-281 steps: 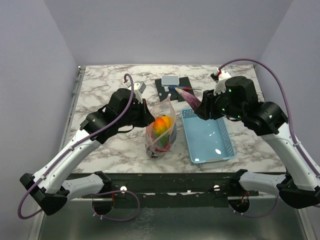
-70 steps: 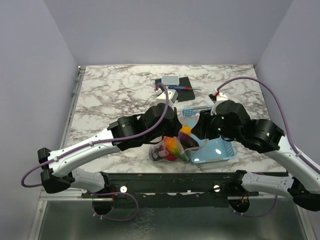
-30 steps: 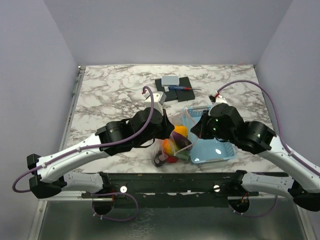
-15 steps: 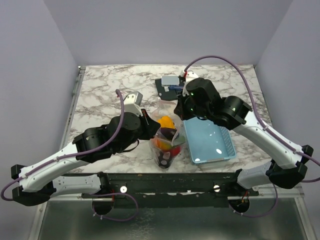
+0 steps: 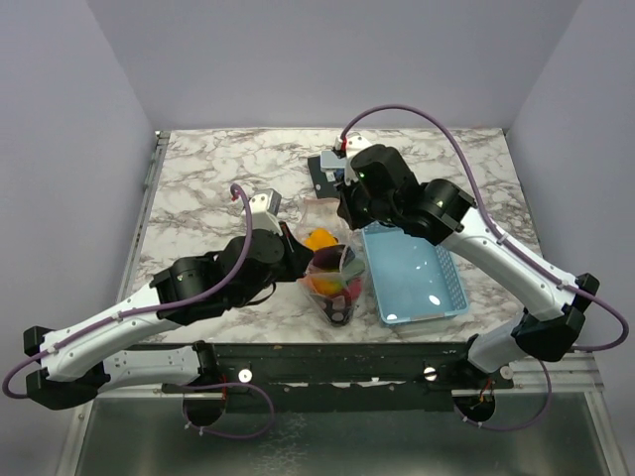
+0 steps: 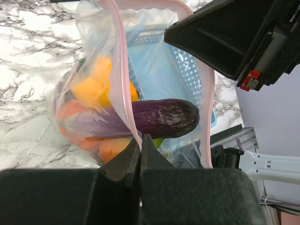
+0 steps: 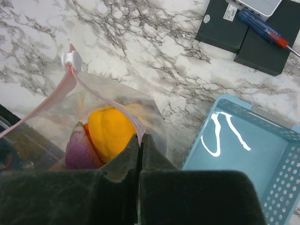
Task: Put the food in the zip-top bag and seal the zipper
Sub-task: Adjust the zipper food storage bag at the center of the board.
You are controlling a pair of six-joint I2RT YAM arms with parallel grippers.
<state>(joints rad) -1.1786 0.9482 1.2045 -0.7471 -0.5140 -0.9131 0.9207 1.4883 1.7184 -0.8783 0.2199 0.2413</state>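
The zip-top bag [image 5: 332, 273] hangs from both grippers above the marble just left of the basket, its mouth held open between both arms. The food shows through it: an orange piece [image 5: 319, 239], a purple eggplant-like piece [image 6: 159, 119] and a yellow piece [image 7: 110, 131]. My left gripper [image 6: 140, 138] is shut on the near run of the pink zipper [image 6: 121, 70]. My right gripper [image 7: 139, 137] is shut on the far run of the strip, right over the yellow piece. A white slider [image 7: 71, 58] sits at one end of the zipper [image 7: 61, 93].
The light-blue basket [image 5: 417, 268] lies right of the bag with nothing in it. Dark pads [image 7: 260, 51] with a red-and-blue screwdriver [image 7: 260, 28] lie at the back. The right arm's black body [image 6: 234, 33] hangs close above the bag.
The bag has stayed in about the same spot, just left of the basket. The right arm has moved left, toward the left arm, and the bag now hangs more upright.
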